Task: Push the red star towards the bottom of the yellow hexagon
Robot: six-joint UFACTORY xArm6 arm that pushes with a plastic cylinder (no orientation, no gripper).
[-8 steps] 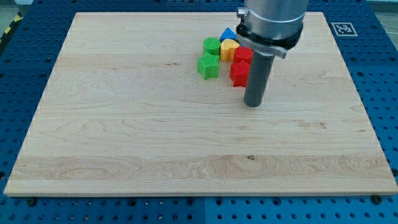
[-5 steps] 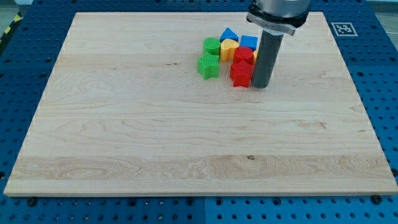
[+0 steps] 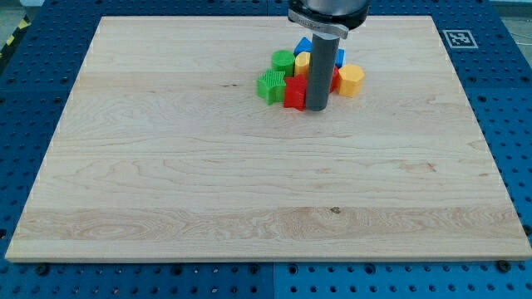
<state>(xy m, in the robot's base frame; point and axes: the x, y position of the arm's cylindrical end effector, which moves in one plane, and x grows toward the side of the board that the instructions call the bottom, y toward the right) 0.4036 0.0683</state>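
Observation:
The red star [image 3: 293, 93] lies in the upper middle of the board, touching the green star [image 3: 270, 86] on its left. My tip [image 3: 317, 108] stands right against the red star's right side. The yellow hexagon [image 3: 351, 79] lies to the right of the rod, slightly higher in the view than the red star. A second red block [image 3: 334, 80] shows only as a sliver between the rod and the hexagon.
Behind the rod sits a tight cluster: a green round block [image 3: 283, 61], a yellow heart [image 3: 302, 61], a blue triangle [image 3: 304, 44] and a mostly hidden blue block [image 3: 340, 56]. The wooden board [image 3: 166, 166] lies on a blue perforated table.
My tip has moved left and slightly up the view, pushing the red star left against the green star, which shifted a little left. The yellow hexagon, earlier hidden by the rod, now shows.

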